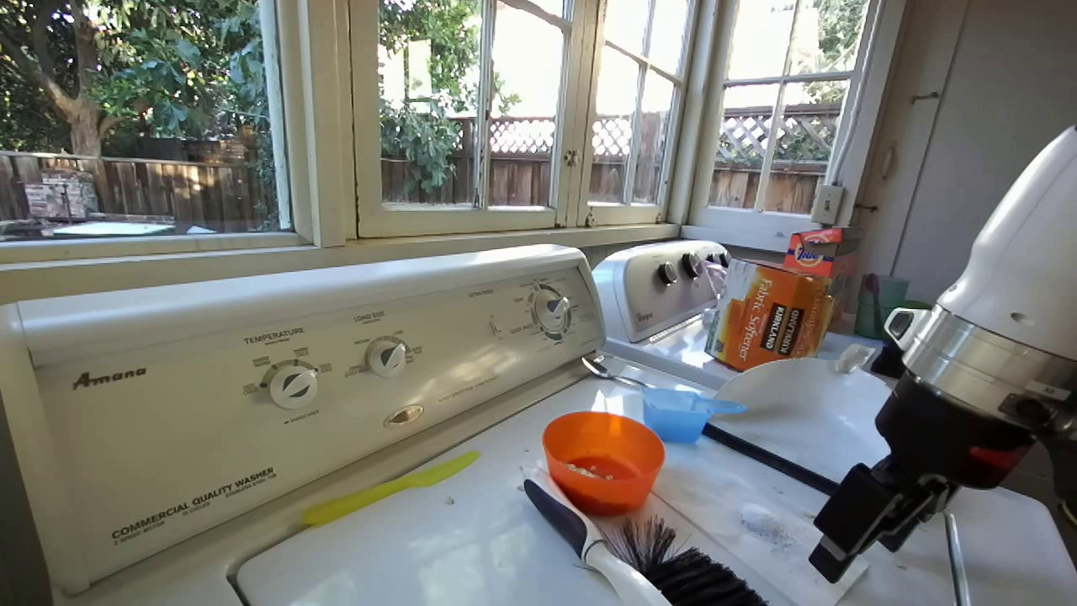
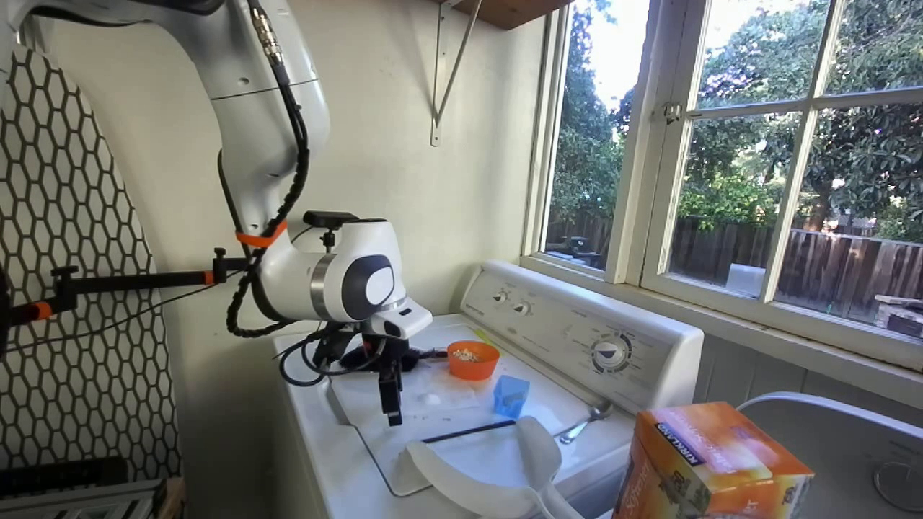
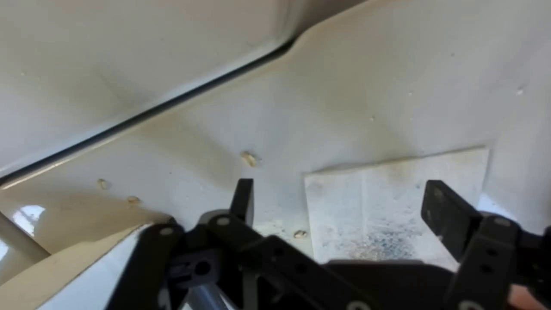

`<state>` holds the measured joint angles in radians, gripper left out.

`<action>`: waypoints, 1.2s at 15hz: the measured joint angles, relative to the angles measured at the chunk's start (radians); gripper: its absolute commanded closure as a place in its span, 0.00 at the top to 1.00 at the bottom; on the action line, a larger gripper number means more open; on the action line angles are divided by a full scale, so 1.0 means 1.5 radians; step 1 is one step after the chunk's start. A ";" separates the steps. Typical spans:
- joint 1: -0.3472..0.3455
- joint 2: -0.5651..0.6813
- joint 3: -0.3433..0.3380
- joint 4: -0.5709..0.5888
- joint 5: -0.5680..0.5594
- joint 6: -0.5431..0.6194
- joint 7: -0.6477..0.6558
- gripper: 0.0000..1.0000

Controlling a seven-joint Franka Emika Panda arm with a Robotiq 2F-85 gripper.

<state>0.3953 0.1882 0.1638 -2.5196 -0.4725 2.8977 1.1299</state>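
Gripper [image 3: 340, 200] in released state, with black fingers [image 3: 243, 200] spread wide, pointing down above the white lid [image 3: 275, 120] of a washer [image 1: 168, 438]. Within the wrist view: white sheet [image 3: 361, 198], resting on the lid below and seen between the fingertips, with dark speckling concentrated toward its lower part. Scattered beside the sheet: pale crumbs [image 3: 249, 159], few in number. Across the upper left: dark seam [image 3: 172, 102] at the lid's edge. In an exterior view, beside the same sheet: scrubbing brush [image 1: 618, 572], with black bristles and a white-and-navy handle, lying with its grip end toward an orange bowl [image 1: 603, 498]. Within this bowl, upright in both exterior views: small pale pieces [image 1: 593, 470]. Just beside the bowl: translucent blue scoop [image 1: 673, 417], and farther back, a metal spoon [image 1: 618, 377] near the control panel [image 1: 454, 362]. Past the scoop: white dustpan [image 1: 799, 391] with a black lip [image 1: 770, 459]. At the foot of the panel: yellow-green knife [image 1: 391, 488], lying lengthwise, well apart from the gripper. On the neighboring machine [image 1: 665, 290]: orange fabric softener box [image 1: 770, 316], with a smaller Tide carton [image 1: 820, 250] behind. Beyond: paned windows [image 1: 580, 109], with a wooden fence [image 1: 522, 160] and foliage [image 1: 185, 76] outside. In an exterior view, from the upper left: white robot arm [image 2: 249, 130], bent down toward the lid, with black cabling [image 2: 303, 151] and an orange band [image 2: 261, 238].
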 measured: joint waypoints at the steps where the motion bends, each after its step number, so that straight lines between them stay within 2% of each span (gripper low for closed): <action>1: -0.002 0.002 0.000 0.003 0.000 0.000 -0.006 0.90; 2: -0.003 0.003 0.000 0.005 0.000 0.000 -0.012 0.85; 3: -0.004 0.004 0.000 0.007 0.001 0.000 -0.016 0.85; 4: -0.005 0.006 0.001 0.009 0.003 0.000 -0.023 0.69; 5: -0.007 0.009 0.002 0.011 0.007 0.000 -0.028 0.60; 6: -0.009 0.011 0.004 0.013 0.012 0.000 -0.036 0.58; 7: -0.012 0.013 0.007 0.014 0.019 0.000 -0.044 0.51; 10: -0.022 0.012 0.013 0.015 0.040 0.000 -0.071 0.25; 14: -0.031 0.012 0.023 0.022 0.063 0.000 -0.095 0.14; 15: -0.033 0.012 0.025 0.022 0.066 0.000 -0.100 0.20; 18: -0.037 0.012 0.029 0.023 0.075 0.000 -0.109 0.02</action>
<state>0.3405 0.2056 0.2069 -2.4854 -0.3596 2.8982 0.9667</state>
